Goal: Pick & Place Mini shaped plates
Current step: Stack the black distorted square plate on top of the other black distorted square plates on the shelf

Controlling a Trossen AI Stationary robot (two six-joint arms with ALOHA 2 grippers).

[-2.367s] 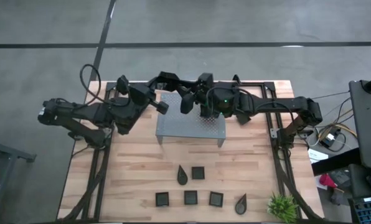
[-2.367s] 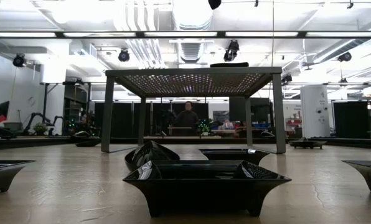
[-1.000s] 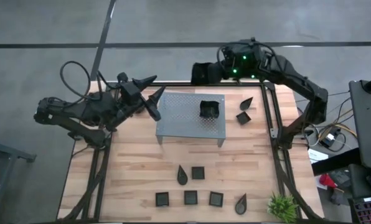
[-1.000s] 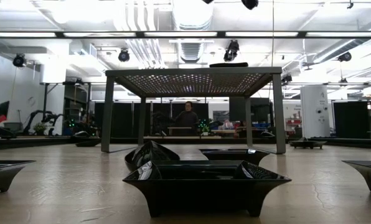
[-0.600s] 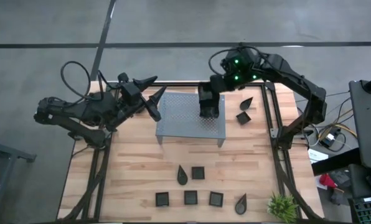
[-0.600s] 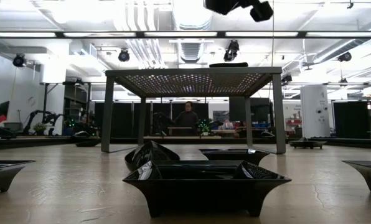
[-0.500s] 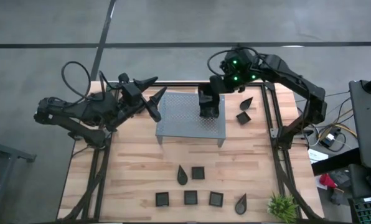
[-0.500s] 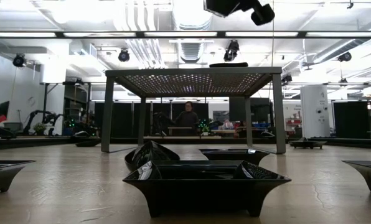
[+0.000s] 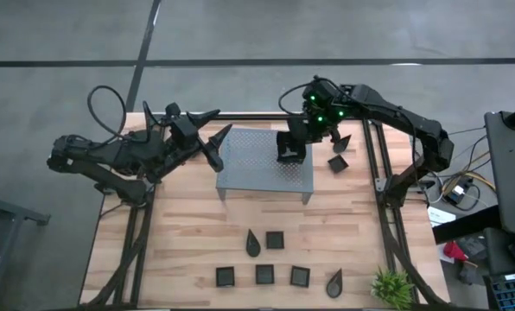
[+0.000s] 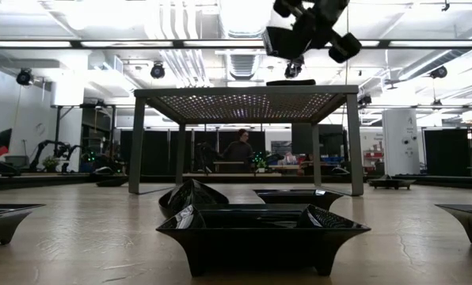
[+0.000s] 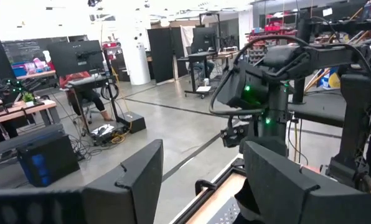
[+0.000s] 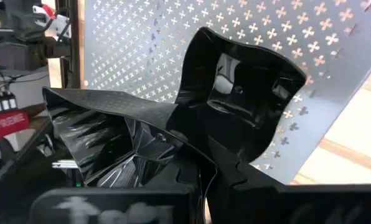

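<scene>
One square mini plate (image 9: 289,154) sits on top of the grey perforated rack (image 9: 256,168); it fills the right wrist view (image 12: 235,93). My right gripper (image 9: 294,138) hangs shut just above it (image 10: 299,36), and I see no touch. My left gripper (image 9: 219,125) stands open in the air by the rack's far left corner, empty (image 11: 201,168). Several more black plates, square and teardrop-shaped, lie near the table's front edge (image 9: 264,274). A teardrop plate (image 9: 341,142) and a square plate (image 9: 336,163) lie to the right of the rack.
A small green plant (image 9: 392,288) stands at the table's near right corner. Black frame rails (image 9: 374,173) run along the table's left and right sides. Bare wood (image 9: 197,225) lies between the rack and the front plates. A person (image 10: 237,150) sits in the room behind.
My right gripper has come from beyond the table's far edge toward the rack and down over the square plate lying there, and has closed. The plate has kept its place on the rack.
</scene>
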